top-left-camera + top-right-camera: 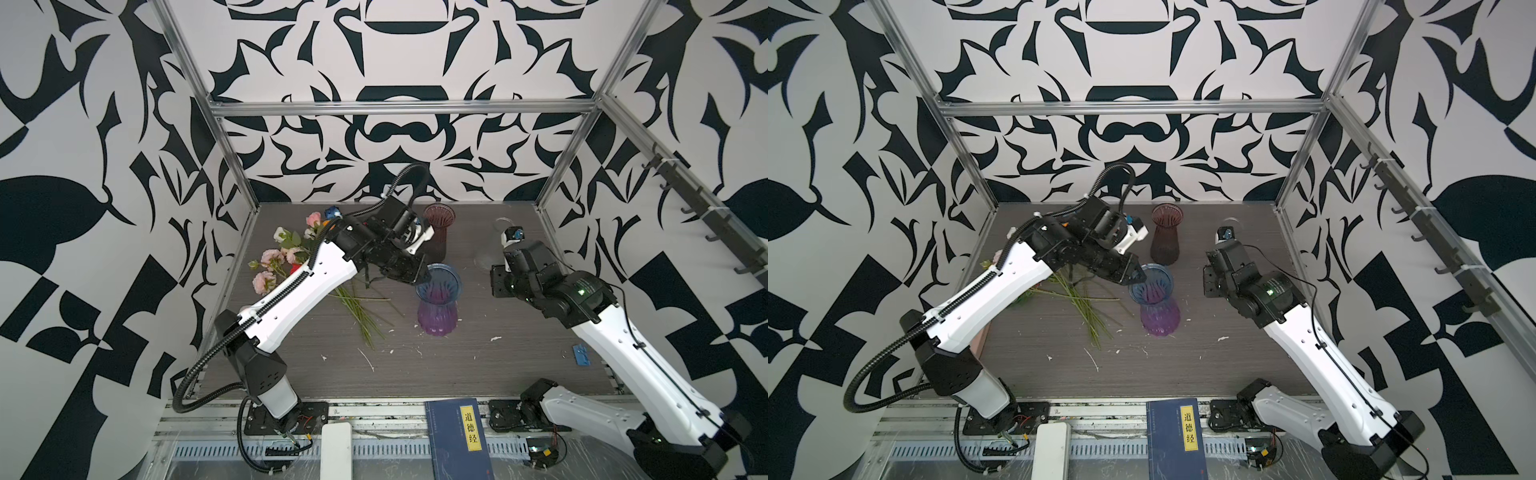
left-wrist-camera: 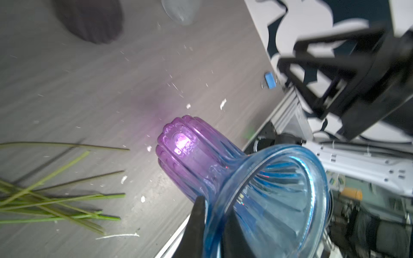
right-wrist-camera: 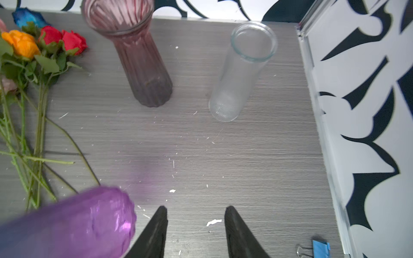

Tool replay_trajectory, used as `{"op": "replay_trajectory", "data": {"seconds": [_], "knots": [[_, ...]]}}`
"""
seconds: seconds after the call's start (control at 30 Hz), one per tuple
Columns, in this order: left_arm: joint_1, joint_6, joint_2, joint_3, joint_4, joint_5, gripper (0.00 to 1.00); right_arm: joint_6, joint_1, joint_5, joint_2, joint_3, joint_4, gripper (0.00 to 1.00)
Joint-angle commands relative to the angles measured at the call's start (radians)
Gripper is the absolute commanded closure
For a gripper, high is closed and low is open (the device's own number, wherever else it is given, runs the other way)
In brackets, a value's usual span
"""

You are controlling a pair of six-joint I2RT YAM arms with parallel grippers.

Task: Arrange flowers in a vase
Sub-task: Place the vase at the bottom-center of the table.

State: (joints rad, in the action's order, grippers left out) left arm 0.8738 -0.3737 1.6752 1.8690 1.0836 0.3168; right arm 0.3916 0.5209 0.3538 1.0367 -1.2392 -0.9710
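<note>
A ribbed glass vase (image 1: 438,299) (image 1: 1154,301), blue at the flared mouth and purple at the base, is held in the air above mid-table. My left gripper (image 2: 214,214) (image 1: 424,277) is shut on its rim, one finger outside and one inside the mouth. The flowers (image 1: 282,253) lie at the back left, pink, white, orange, red and blue blooms (image 3: 33,44), with their green stems (image 1: 357,309) (image 2: 55,201) fanned toward the vase. My right gripper (image 3: 194,211) hovers open and empty over bare table, just right of the vase's purple base (image 3: 89,223).
A dark maroon vase (image 1: 439,232) (image 3: 138,67) and a clear glass vase (image 3: 241,73) stand at the back. A blue binder clip (image 1: 581,355) (image 3: 320,246) lies near the right edge. A blue book (image 1: 457,436) and a white block (image 1: 336,451) sit on the front rail.
</note>
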Motion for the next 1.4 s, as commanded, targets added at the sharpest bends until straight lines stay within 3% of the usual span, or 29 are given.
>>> {"op": "replay_trajectory", "data": {"seconds": [0.0,0.2,0.63,0.83,0.93,1.1,1.2,1.37], "knots": [[0.062,0.030,0.048,0.118,0.050,-0.023,1.00,0.004,-0.015,0.051,-0.022,-0.044,-0.039,0.54],[0.111,0.085,0.137,0.205,0.179,-0.061,1.00,0.018,-0.022,0.048,-0.039,-0.038,-0.049,0.54],[0.110,0.066,0.016,-0.126,-0.142,-0.055,1.00,0.024,-0.024,-0.015,-0.037,-0.023,-0.025,0.54],[0.108,0.055,0.052,-0.121,-0.154,-0.032,1.00,0.026,-0.022,-0.028,-0.030,-0.021,-0.026,0.54],[0.108,0.059,0.061,-0.108,-0.143,-0.030,0.92,0.023,-0.024,-0.031,-0.030,-0.020,-0.028,0.54],[0.108,0.065,0.057,-0.076,-0.121,-0.048,0.46,0.019,-0.024,-0.031,-0.032,-0.021,-0.029,0.54],[0.109,0.074,0.049,-0.053,-0.100,-0.067,0.40,0.017,-0.023,-0.036,-0.027,-0.024,-0.029,0.54],[0.080,0.079,-0.008,-0.050,-0.064,-0.112,0.38,0.015,-0.023,-0.066,-0.017,-0.041,-0.032,0.54]]}}
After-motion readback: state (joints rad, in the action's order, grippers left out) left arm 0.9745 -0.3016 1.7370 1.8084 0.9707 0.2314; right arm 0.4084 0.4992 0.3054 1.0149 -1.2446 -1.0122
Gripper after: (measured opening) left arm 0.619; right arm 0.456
